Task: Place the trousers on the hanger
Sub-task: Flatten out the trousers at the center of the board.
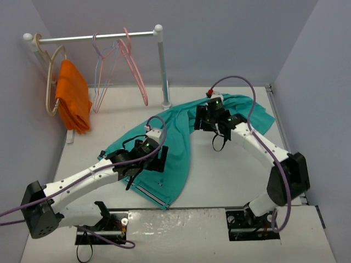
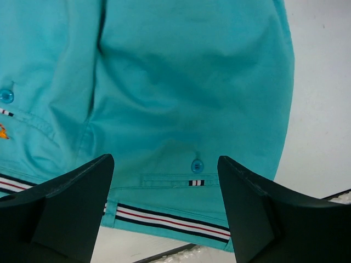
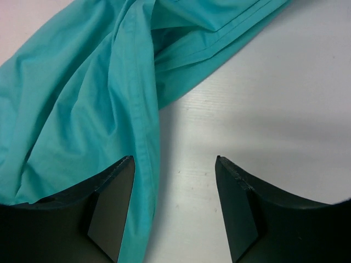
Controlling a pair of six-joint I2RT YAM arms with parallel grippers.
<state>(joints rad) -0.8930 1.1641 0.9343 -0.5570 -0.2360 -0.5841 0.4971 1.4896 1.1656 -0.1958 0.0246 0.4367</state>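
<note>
The trousers (image 1: pixel 175 139) are lying on the worktop (image 1: pixel 219 181), long axis running diagonally from the striped waistband (image 2: pixel 164 218) at near left to the legs at far right. The hanger (image 1: pixel 137 74) is hanging on the rail (image 1: pixel 98 37), well apart at far left. The 2 pincers are hovering spread and empty, the left pincer (image 2: pixel 164 159) over the waistband and the right pincer (image 3: pixel 173 160) over the legs, the left arm being nearer the hanger.

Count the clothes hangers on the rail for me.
4, all on the rail: thick beige hanger at left carrying the orange cloth, pale pink hanger and pale blue hanger overlapping mid-rail, salmon-pink hanger rightmost. Overlap could hide another.
</note>
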